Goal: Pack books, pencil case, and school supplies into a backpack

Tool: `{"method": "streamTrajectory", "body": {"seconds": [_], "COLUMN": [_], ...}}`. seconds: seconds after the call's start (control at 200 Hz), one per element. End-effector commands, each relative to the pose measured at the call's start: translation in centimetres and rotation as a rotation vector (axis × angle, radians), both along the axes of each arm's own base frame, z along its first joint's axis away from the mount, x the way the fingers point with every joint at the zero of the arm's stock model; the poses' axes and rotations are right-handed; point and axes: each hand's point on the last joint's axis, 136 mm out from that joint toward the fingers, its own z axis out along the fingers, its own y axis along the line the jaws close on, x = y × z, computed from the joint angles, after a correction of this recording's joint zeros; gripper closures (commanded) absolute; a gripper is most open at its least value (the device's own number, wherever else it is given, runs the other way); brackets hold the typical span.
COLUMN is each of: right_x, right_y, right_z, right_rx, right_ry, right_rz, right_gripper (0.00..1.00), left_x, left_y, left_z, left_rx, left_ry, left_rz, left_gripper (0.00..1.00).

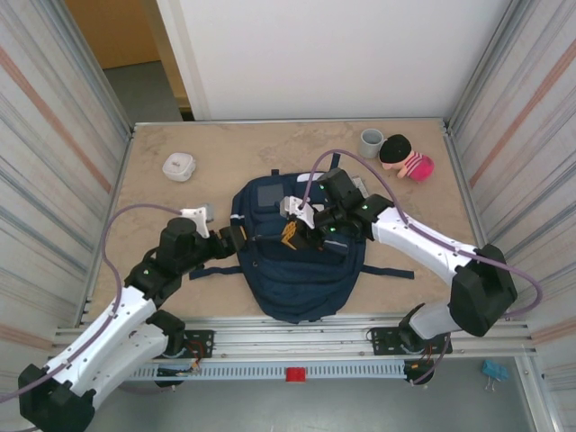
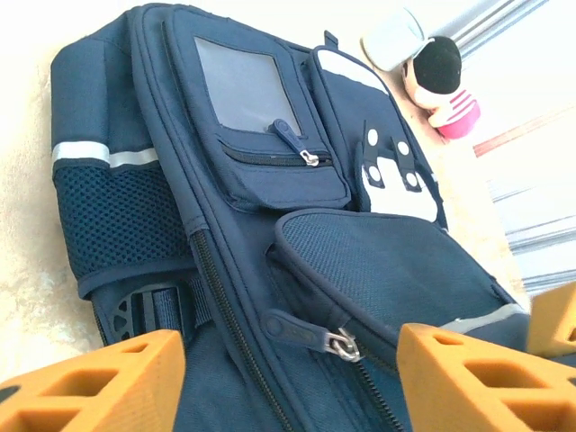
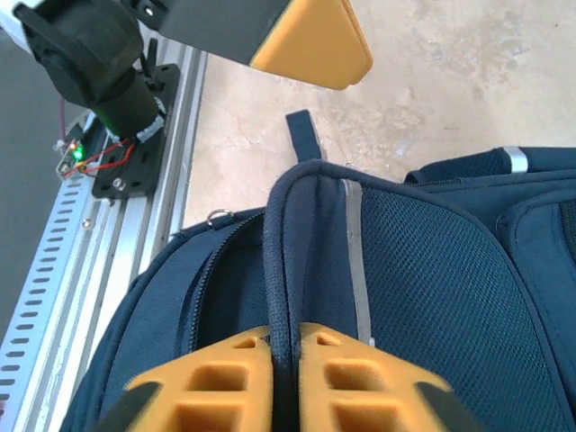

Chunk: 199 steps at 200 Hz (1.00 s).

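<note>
The navy backpack (image 1: 297, 270) lies flat mid-table with its front pockets facing up. My left gripper (image 1: 236, 238) is at its left side and stands open; in the left wrist view its orange fingers (image 2: 90, 382) flank a zipper pull (image 2: 301, 331) without touching it. My right gripper (image 1: 292, 232) is over the bag's middle. In the right wrist view it (image 3: 285, 369) is shut on the piped edge (image 3: 281, 270) of the front pocket, beside a pale stripe (image 3: 355, 261). The books, pencil case and school supplies are hidden.
A rounded white box (image 1: 179, 166) sits at the back left. A grey cup (image 1: 371, 142) and a pink-and-black plush doll (image 1: 405, 157) stand at the back right. Metal rails (image 1: 297, 337) run along the near edge, and corrugated walls close both sides.
</note>
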Motion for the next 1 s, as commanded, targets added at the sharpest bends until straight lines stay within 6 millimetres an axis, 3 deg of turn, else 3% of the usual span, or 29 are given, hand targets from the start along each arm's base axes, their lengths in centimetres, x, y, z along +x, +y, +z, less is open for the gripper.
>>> {"method": "streamTrajectory", "body": {"seconds": [0.0, 0.085, 0.241, 0.456, 0.722, 0.837, 0.992], "right_x": [0.6, 1.4, 2.6, 4.0, 4.7, 4.9, 5.5], "right_y": [1.0, 0.6, -2.1, -8.2, -14.4, -14.7, -12.4], "right_z": [2.2, 3.2, 4.1, 1.6, -4.7, -7.0, -7.0], "right_rx": [0.055, 0.062, 0.104, 0.132, 0.083, 0.072, 0.134], "right_ry": [-0.002, 0.092, 0.278, 0.463, 0.650, 0.691, 0.699], "right_rz": [-0.014, -0.114, -0.328, -0.684, -1.058, -1.109, -1.054], "right_gripper": [0.61, 0.44, 0.39, 0.40, 0.39, 0.39, 0.40], "left_x": [-0.4, -0.4, -0.3, 0.3, 0.6, 0.6, 0.4], "left_y": [0.1, -0.1, -0.6, -1.4, -2.2, -2.4, -2.3], "left_z": [0.5, 0.7, 0.2, -2.3, -6.1, -7.2, -7.5], "left_rx": [-0.033, -0.049, -0.060, -0.064, -0.060, -0.071, -0.079], "left_ry": [0.029, 0.037, 0.052, 0.113, 0.217, 0.253, 0.271], "left_rz": [0.019, 0.014, 0.000, -0.012, -0.012, -0.006, 0.006], "left_gripper": [0.32, 0.29, 0.24, 0.22, 0.22, 0.22, 0.22]}}
